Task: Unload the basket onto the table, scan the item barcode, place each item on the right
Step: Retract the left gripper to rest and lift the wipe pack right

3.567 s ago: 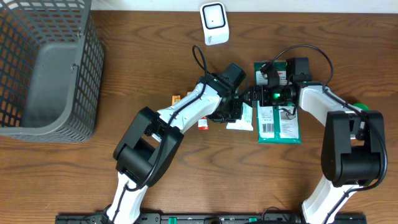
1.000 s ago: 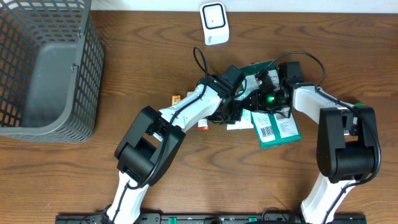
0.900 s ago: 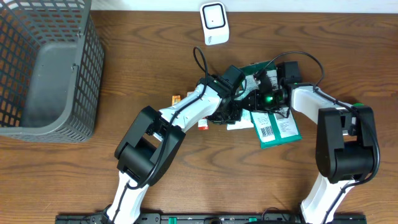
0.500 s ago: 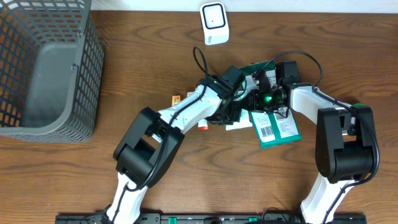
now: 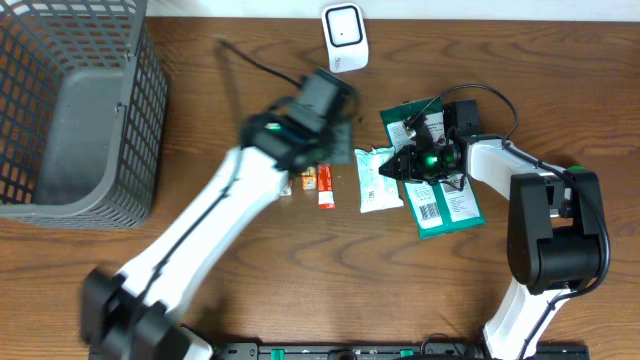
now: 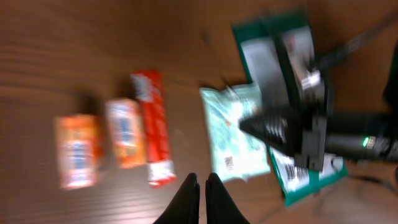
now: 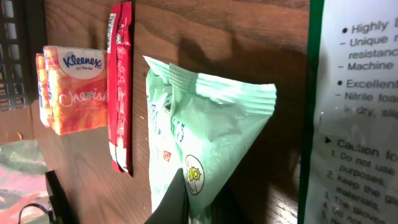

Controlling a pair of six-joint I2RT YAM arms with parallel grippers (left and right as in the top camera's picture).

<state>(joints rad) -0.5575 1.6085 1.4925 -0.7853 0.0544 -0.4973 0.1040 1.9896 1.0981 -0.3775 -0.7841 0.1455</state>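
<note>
The right gripper is pinching the side of the mint-green wipes packet, with its jaws pressed together on the packet's body. Seen from overhead, the packet is lying flat on the wooden table, just toward 3 o'clock from the table's centre, and the right gripper is reaching it from the packet's 2 o'clock side.

The left gripper is hanging above the table with its fingers pressed together and nothing between them. The left arm is showing blurred overhead, toward 11 o'clock of the packet.

A green glove pack with a barcode label facing up is sitting at the packet's 3 o'clock, just beside it. The same green pack is reaching to the packet's 1 o'clock, partly under the right arm.

A red stick packet is lying at the wipes packet's 9 o'clock, a little apart from it. Two orange Kleenex tissue packs are sitting side by side just beyond the stick packet, also at 9 o'clock.

The white barcode scanner is standing at 12 o'clock on the table, well apart from the packet. A grey mesh basket is occupying the 10 o'clock corner.
</note>
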